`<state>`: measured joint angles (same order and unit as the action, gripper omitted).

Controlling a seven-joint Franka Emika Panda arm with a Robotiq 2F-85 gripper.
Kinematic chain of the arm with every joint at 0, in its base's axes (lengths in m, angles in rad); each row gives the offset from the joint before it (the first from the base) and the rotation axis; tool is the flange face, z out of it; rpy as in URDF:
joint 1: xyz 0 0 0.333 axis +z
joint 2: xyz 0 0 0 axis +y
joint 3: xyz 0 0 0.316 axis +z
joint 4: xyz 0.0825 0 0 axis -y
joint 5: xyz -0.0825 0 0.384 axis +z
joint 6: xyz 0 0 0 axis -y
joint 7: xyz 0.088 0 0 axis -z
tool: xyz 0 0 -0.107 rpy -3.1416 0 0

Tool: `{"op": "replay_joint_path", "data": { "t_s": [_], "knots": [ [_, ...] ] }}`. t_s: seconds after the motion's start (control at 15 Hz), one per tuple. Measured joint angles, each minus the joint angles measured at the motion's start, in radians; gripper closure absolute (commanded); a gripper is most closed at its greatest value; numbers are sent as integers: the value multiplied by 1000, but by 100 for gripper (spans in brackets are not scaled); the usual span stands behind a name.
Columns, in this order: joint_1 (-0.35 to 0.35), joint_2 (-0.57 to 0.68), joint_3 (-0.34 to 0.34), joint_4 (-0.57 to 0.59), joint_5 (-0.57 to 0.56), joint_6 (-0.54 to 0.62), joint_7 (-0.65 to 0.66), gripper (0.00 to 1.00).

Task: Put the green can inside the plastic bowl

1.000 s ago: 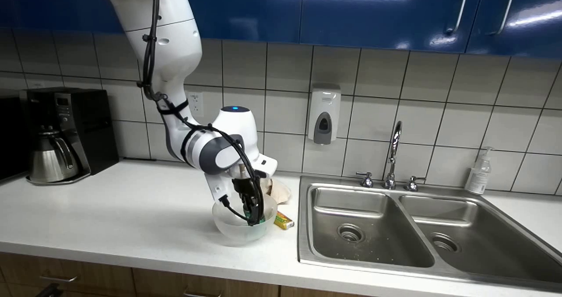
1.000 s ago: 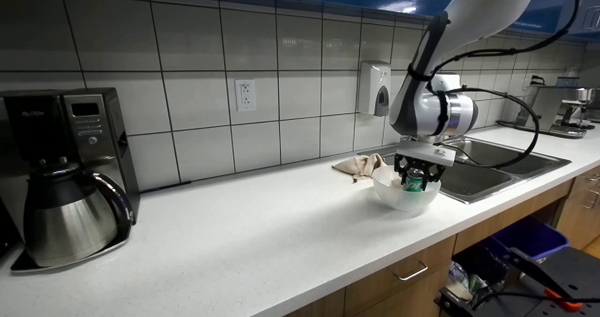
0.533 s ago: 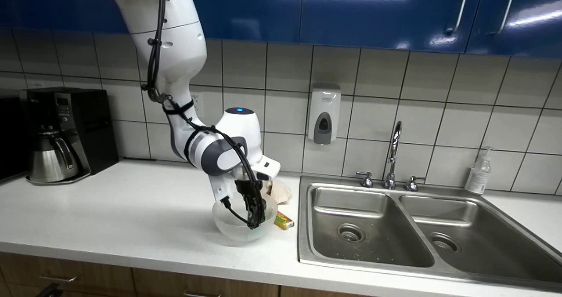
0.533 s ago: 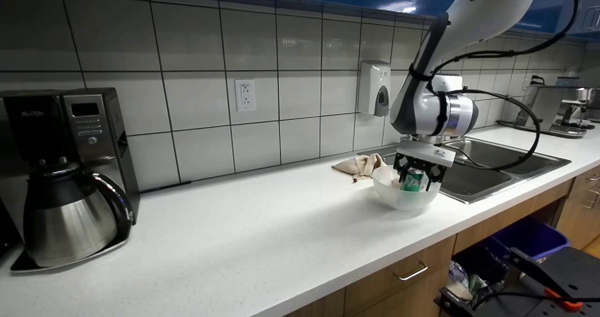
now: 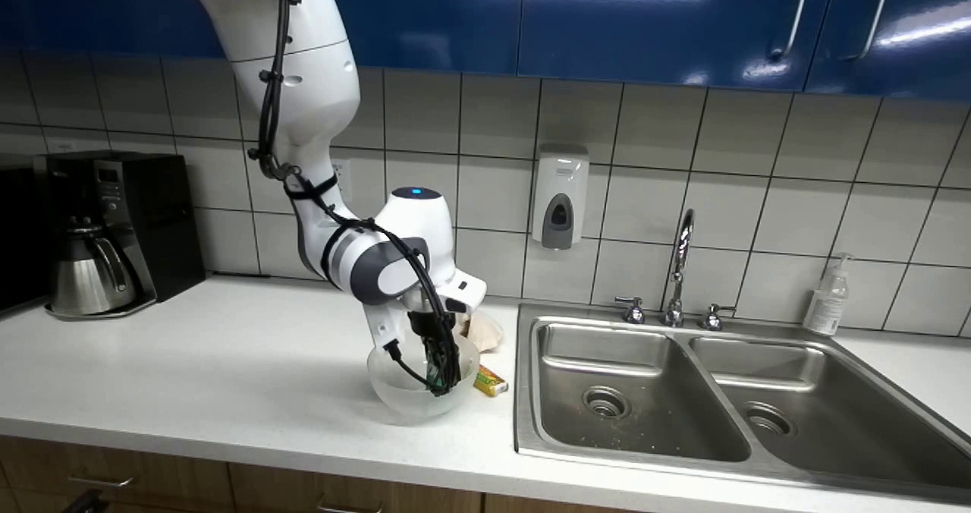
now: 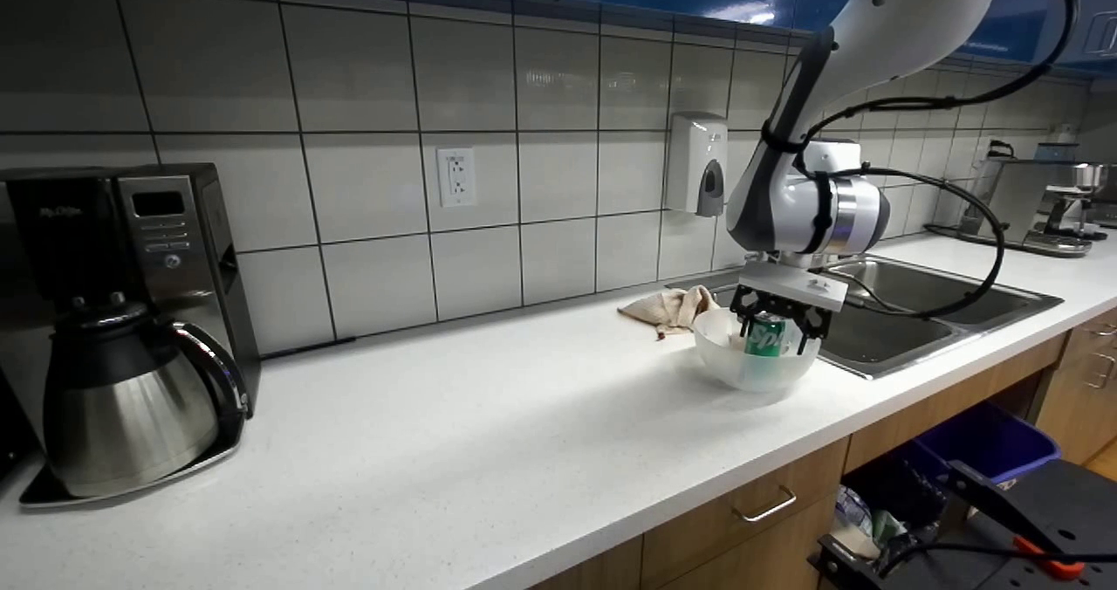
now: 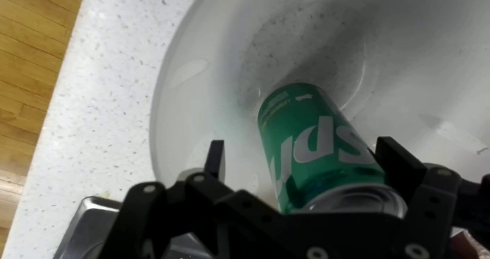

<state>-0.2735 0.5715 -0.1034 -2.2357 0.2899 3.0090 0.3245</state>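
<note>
In the wrist view the green can (image 7: 306, 136) stands inside the plastic bowl (image 7: 183, 109), leaning a little, its silvery top towards the camera. My gripper (image 7: 300, 149) is open around the can's upper part. A clear gap shows between the can and one of the fingers (image 7: 215, 157); the other finger is right beside the can, and whether it touches cannot be told. The can (image 6: 765, 339) also shows between the fingers in an exterior view, its lower part blurred behind the translucent bowl wall (image 6: 720, 359). The bowl (image 5: 402, 399) rests on the counter; there the gripper's cables mostly hide the can.
A yellow packet (image 5: 490, 381) lies close beside the bowl, and a beige cloth bag (image 6: 672, 311) sits behind it. The steel sink (image 5: 525, 399) starts a short way past the packet. A coffee maker (image 6: 174, 223) stands further along the counter.
The jaws have opened away from the can, leaving a gap on one side. The can has turned slightly and stays in the bowl. The arm has shifted a little.
</note>
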Motion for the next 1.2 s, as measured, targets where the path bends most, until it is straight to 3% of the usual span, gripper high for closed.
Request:
{"op": "replay_joint_path", "data": {
  "t_s": [0.47, 1.2],
  "knots": [
    [17, -40, -6, 9, 0, 8, 0, 0],
    [102, -183, -33, -35, -3, -17, 0, 0]
  ]
}}
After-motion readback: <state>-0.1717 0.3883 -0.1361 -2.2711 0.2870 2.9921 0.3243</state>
